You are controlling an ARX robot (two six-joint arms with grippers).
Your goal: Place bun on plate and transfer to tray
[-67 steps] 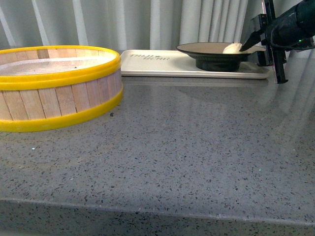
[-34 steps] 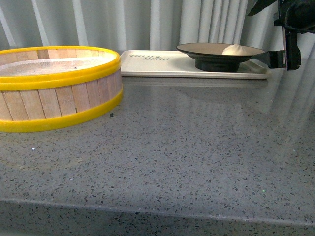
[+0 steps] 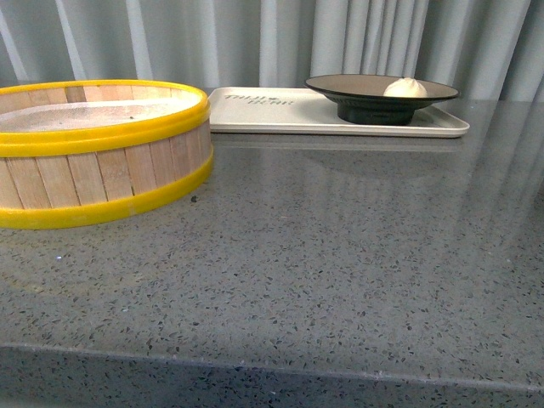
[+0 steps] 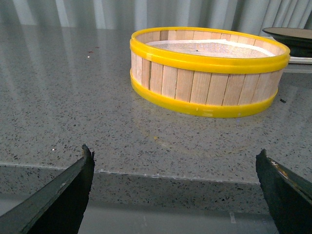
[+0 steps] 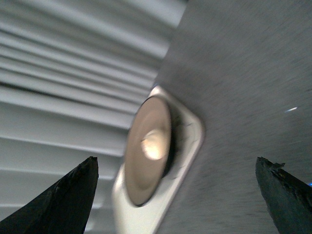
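The cream-white bun (image 3: 405, 87) sits on the plate (image 3: 357, 84), a brown dish with a black rim and foot. That plate stands on the right half of the cream tray (image 3: 272, 110) at the back of the counter. Neither arm shows in the front view. The blurred right wrist view shows the bun (image 5: 153, 144) on the plate (image 5: 141, 168) and the tray (image 5: 187, 146) from a distance, with my right gripper (image 5: 175, 168) open and empty. My left gripper (image 4: 175, 163) is open and empty over the counter's near edge, well short of the steamer basket.
A yellow-rimmed wooden steamer basket (image 3: 93, 153) stands at the left of the speckled grey counter (image 3: 340, 255), also seen as the basket (image 4: 209, 68) in the left wrist view. Pale curtains (image 3: 255, 34) hang behind the counter.
My right gripper was at the plate's right edge, then rose and pulled away to the right, and now it is out of the front view. Bun, plate and tray stayed put.
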